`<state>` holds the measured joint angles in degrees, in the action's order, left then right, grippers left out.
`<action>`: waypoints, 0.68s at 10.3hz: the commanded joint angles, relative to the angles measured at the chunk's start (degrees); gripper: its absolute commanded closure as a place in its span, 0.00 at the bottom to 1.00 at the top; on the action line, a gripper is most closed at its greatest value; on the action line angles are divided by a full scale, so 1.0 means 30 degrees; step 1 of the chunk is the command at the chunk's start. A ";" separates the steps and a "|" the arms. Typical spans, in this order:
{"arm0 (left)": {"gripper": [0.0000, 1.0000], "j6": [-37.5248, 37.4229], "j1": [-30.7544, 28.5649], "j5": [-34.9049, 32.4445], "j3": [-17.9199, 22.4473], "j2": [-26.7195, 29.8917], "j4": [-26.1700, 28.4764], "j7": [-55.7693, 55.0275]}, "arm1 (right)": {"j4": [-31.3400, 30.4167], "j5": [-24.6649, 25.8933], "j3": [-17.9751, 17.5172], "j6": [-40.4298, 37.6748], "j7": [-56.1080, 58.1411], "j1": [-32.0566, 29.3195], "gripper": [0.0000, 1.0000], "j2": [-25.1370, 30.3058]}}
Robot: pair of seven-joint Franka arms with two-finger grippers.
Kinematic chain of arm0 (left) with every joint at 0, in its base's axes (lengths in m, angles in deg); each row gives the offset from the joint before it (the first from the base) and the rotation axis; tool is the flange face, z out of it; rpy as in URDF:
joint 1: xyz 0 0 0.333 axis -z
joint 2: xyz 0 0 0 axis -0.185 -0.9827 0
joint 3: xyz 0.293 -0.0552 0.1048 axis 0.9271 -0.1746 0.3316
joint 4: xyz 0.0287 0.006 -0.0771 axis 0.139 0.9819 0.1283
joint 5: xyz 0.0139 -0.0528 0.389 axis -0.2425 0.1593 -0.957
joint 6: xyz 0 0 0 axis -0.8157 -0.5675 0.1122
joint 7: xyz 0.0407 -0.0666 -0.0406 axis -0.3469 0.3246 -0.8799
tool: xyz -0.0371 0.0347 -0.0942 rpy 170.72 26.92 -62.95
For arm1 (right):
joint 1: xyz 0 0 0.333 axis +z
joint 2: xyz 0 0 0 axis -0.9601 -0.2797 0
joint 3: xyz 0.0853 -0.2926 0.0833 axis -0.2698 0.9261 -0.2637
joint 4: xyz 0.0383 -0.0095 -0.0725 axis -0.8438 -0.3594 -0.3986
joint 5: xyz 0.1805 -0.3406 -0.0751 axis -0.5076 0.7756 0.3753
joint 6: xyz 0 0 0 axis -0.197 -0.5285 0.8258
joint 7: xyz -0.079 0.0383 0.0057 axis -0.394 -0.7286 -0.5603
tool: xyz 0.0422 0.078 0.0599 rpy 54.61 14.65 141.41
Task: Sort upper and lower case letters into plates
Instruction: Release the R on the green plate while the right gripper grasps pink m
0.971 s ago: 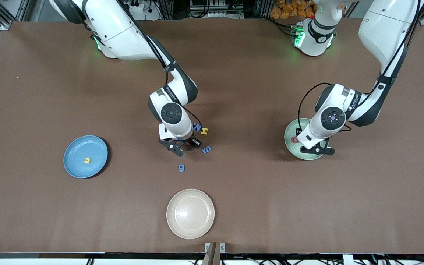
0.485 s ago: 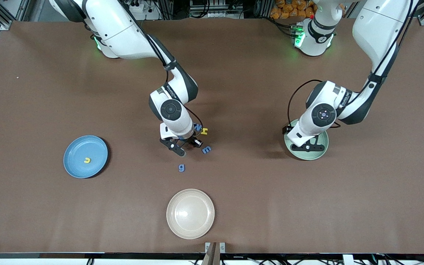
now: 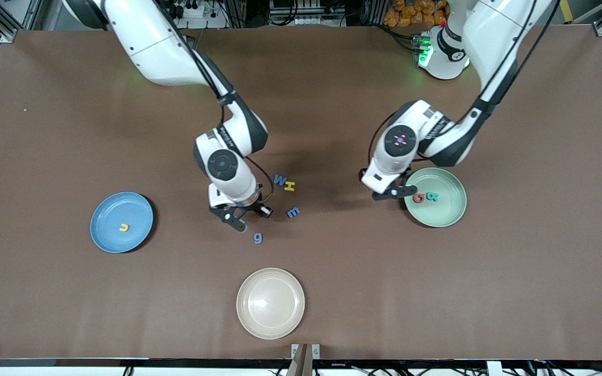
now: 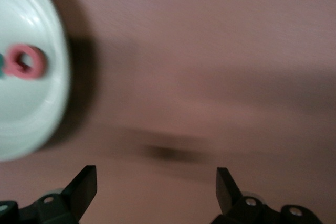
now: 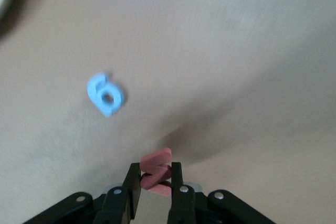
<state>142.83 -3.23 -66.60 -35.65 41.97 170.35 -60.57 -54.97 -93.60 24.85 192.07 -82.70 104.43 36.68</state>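
Observation:
My right gripper (image 3: pixel 236 221) is shut on a red letter (image 5: pixel 156 161) and holds it over the table beside a blue g (image 3: pixel 257 238), which also shows in the right wrist view (image 5: pixel 106 94). A blue W (image 3: pixel 279 180), a yellow H (image 3: pixel 290 186) and a blue m (image 3: pixel 293 212) lie close by. The blue plate (image 3: pixel 107 230) holds a yellow letter (image 3: pixel 123 227). The mint plate (image 3: pixel 444 211) holds a red letter (image 3: pixel 418 198) and a teal letter (image 3: pixel 432 197). My left gripper (image 3: pixel 391 194) is open and empty over the table just beside the mint plate (image 4: pixel 26 103).
A cream-beige plate (image 3: pixel 270 318) sits near the table's front edge, nearer to the camera than the blue g. The loose letters lie clustered mid-table between the two arms.
My left gripper has moved off the mint plate toward mid-table, and the red and teal letters now show in it. My right gripper has shifted a little toward the blue plate.

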 commanded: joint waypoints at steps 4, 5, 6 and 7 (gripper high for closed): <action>0.00 -0.0054 0.4313 0.0307 0.0138 -0.3155 -0.4666 -1.1224 | 0.0423 -0.0073 -0.0147 -0.6085 0.9257 -0.5352 1.00 0.2888; 0.00 -0.0054 0.4900 0.0307 0.0196 -0.3596 -0.5459 -1.3567 | 0.0365 0.0014 -0.0060 -0.6471 1.1160 -0.6523 1.00 0.2919; 0.00 -0.0054 0.5312 0.0365 0.0226 -0.4036 -0.6163 -1.6085 | 0.0277 0.0131 0.0028 -0.6533 1.3645 -0.8101 1.00 0.2803; 0.00 -0.0054 0.5548 0.0365 0.0255 -0.4475 -0.6808 -1.8082 | 0.0247 0.1031 0.0029 -0.6563 1.5729 -0.9596 1.00 0.2628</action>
<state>143.18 12.17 -66.49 -35.49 31.46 154.45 -107.50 -53.14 -92.66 25.85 172.69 -43.32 81.48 44.45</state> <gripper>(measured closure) 0.000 0.727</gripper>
